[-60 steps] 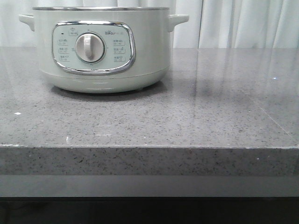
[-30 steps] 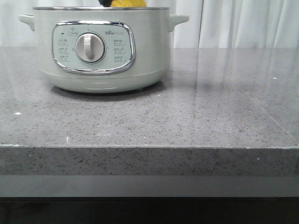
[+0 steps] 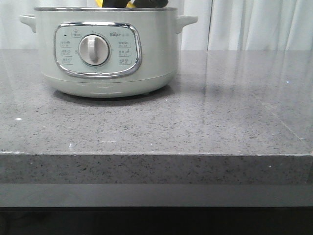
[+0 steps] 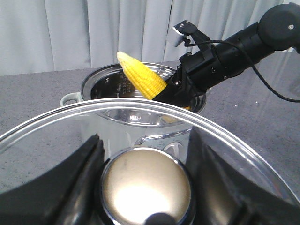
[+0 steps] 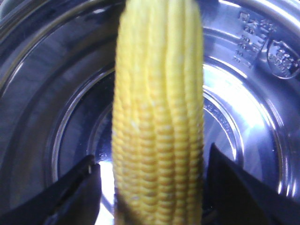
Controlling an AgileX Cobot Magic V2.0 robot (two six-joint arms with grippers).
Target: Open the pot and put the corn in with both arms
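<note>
The pot [image 3: 107,54] stands uncovered at the table's back left, its dial facing me. In the left wrist view my left gripper [image 4: 145,161] is shut on the metal knob [image 4: 147,187] of the glass lid [image 4: 140,105] and holds it in front of the pot [image 4: 101,89]. My right gripper [image 4: 174,88] is opening around the corn [image 4: 140,79], which tilts tip-up over the pot's opening. In the right wrist view the corn [image 5: 159,117] lies between the fingers above the steel inner bowl [image 5: 47,93]. In the front view a bit of yellow corn [image 3: 99,4] and black gripper show just above the rim.
The grey speckled countertop [image 3: 205,122] stretches to the right of the pot, with its front edge [image 3: 156,154] near me. White curtains [image 3: 254,24] hang behind. The right arm's cable [image 4: 272,89] loops over the table.
Two seconds ago nothing showed above the pot's rim. The corn then came into sight above it and has now sunk lower, with the black gripper showing beside it.
</note>
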